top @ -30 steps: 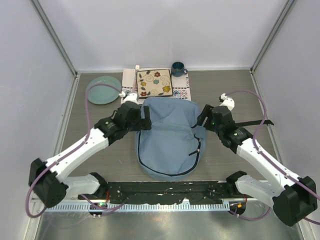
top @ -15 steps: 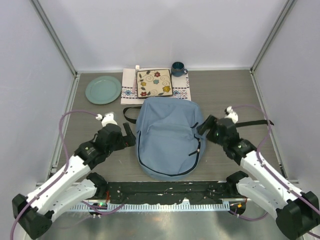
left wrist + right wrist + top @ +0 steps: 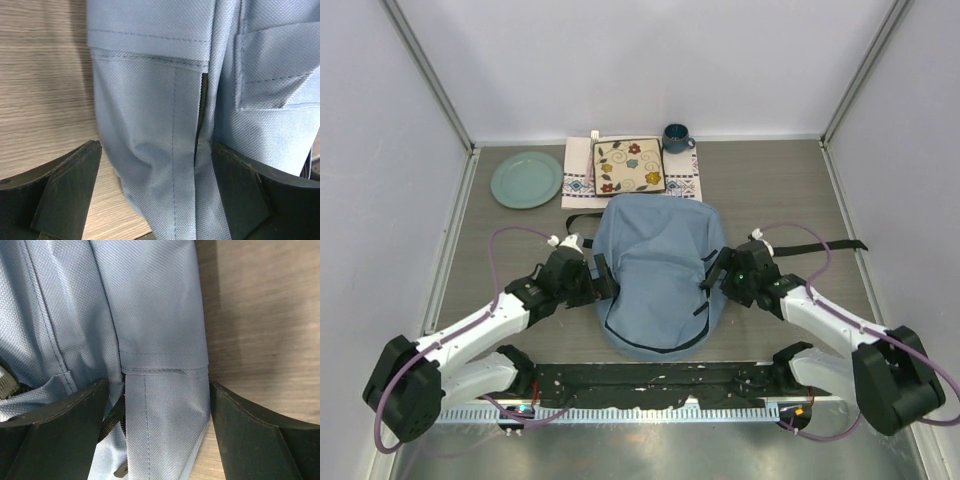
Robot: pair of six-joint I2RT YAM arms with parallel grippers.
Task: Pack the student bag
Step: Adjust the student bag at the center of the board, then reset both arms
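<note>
Between the left gripper's (image 3: pixel 155 165) fingers (image 3: pixel 65 190), which stand wide apart, runs a stitched fold of the bag's (image 3: pixel 150 100) left side. One finger sits over bare table (image 3: pixel 40 75). The other lies against the blue fabric, though whether it presses cannot be told. Nothing is clamped.

The right gripper (image 3: pixel 159 390) mirrors this. Its fingers (image 3: pixel 250 430) are spread wide, straddling a seamed fold on the bag's right side, with wood showing beyond the outer finger. No grip shows there either.

From above, both grippers sit at the bag's edges about halfway along it, left arm on the left and right arm on the right, reaching in from the near corners. The bag lies flat in the middle of the table. A dark zipper line curves round its near end, and its far end lies over the near edge of the mat (image 3: pixel 685 187).

A black strap (image 3: pixel 582 219) pokes out at the far left, and another strap (image 3: pixel 840 244) trails to the right.

On the mat rests a square flowered plate (image 3: pixel 629 165). A dark mug (image 3: pixel 676 137) stands by its far right corner, and a round green plate (image 3: pixel 527 179) lies to the left on the table.
</note>
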